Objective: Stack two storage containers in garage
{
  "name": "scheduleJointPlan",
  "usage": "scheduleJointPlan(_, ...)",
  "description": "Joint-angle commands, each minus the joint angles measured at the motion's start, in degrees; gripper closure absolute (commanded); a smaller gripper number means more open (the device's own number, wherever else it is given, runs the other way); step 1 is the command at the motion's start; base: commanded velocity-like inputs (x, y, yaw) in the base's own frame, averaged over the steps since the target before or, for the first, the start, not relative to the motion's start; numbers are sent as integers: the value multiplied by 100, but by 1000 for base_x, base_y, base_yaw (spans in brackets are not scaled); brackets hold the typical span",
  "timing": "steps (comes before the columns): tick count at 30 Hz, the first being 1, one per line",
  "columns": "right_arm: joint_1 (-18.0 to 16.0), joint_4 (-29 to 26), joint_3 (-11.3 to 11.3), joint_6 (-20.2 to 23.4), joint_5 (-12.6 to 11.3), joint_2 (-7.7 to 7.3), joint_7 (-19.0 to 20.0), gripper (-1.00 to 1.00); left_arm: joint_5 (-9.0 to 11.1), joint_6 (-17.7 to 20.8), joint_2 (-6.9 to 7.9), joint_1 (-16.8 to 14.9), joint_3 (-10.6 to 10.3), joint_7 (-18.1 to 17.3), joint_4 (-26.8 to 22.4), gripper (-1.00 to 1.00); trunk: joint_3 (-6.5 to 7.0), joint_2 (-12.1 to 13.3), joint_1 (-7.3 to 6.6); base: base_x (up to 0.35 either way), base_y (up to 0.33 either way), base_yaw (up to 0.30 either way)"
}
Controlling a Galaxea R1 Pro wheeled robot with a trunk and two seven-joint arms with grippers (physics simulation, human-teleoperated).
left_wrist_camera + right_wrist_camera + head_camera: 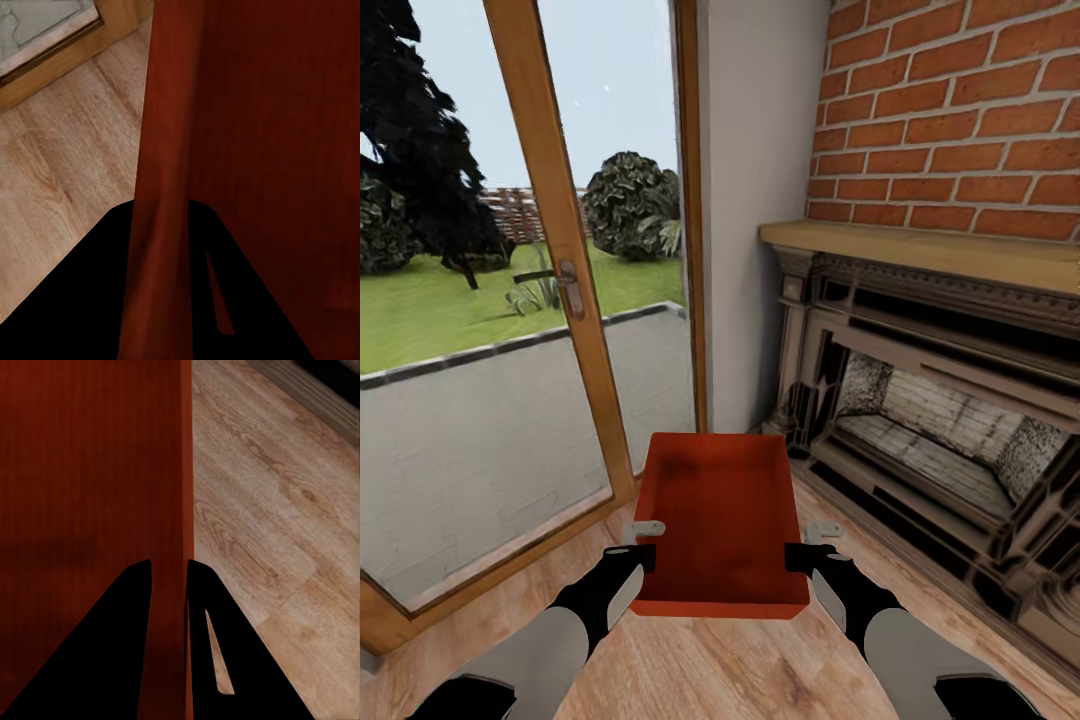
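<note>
Head view: one red-orange storage container (pixel 722 515) held level above the light wood plank floor (pixel 710 665), just in front of the brick fireplace (pixel 945 400) and beside the glass patio door (pixel 550 300); long axis running straight away from the robot, open top up. Left gripper (pixel 647 545) clamped on the left wall, right gripper (pixel 807 548) on the right wall, both near the near end. Left wrist view: dark fingers (pixel 82 300) straddling the red wall (pixel 161 187), jaws pinching it. Right wrist view: fingers (pixel 112 660) closed on the container's thin wall (pixel 184 472), planks (pixel 277 525) beyond.
</note>
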Motion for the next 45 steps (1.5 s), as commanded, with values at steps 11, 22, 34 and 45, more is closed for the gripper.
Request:
scheduleJointPlan(11, -5, -32, -18, 28, 29, -2, -1, 100, 245, 18, 8, -1, -111, 41, 5, 100, 289, 434, -240, 0, 0, 0)
scheduleJointPlan(22, -5, -32, -18, 28, 29, -2, -1, 100, 245, 15, 9, -1, -111, 40, 1, 100, 498, 675, -372, 0, 0, 0)
scheduleJointPlan(34, -5, -32, -21, 29, 25, -2, -1, 100, 245, 15, 9, -1, -111, 42, -1, 100, 608, 675, -372, 0, 0, 0)
scheduleJointPlan(45, -5, -32, -19, 28, 26, -3, -1, 100, 245, 8, 9, -1, -111, 48, -1, 100, 708, 675, -372, 0, 0, 0)
